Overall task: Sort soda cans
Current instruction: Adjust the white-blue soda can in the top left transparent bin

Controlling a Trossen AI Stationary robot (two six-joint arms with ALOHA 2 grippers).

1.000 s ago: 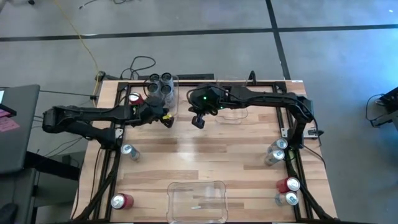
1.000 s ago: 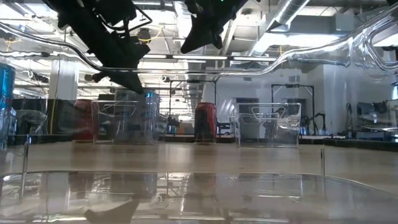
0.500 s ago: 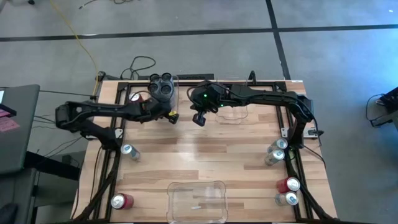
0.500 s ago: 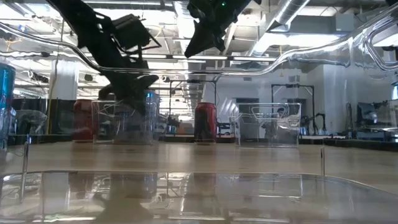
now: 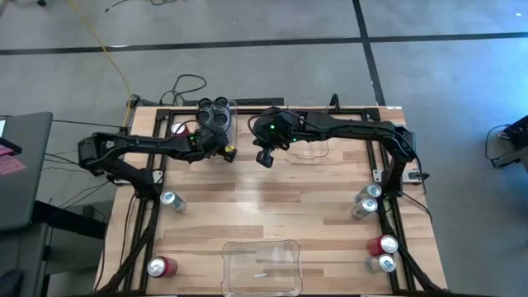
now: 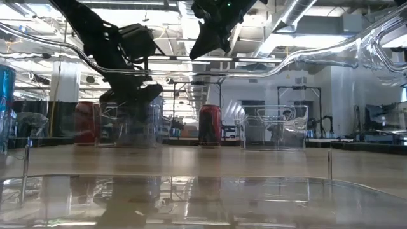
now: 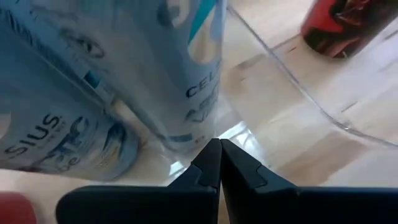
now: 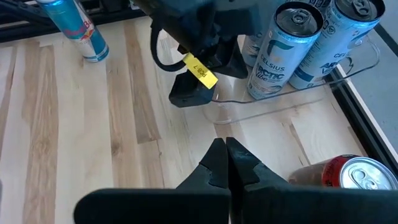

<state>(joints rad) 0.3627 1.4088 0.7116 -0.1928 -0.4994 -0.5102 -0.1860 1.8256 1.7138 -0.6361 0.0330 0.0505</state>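
Pressed together with nothing between them, my left fingers point at the clear wall of the far-left bin, almost against it. Just beyond my tips, inside that bin, stand the silver-and-blue cans, upright and close together; a red can stands outside the bin, off to one side of my tips. From above, my left gripper sits right at the near edge of this bin, where the can tops cluster.

My right fingers are likewise closed on nothing, held above the wood table. Ahead of them I see my left gripper at the bin, a red can close beside my tips, and a blue can farther off. My right gripper hangs near a second, empty-looking bin.
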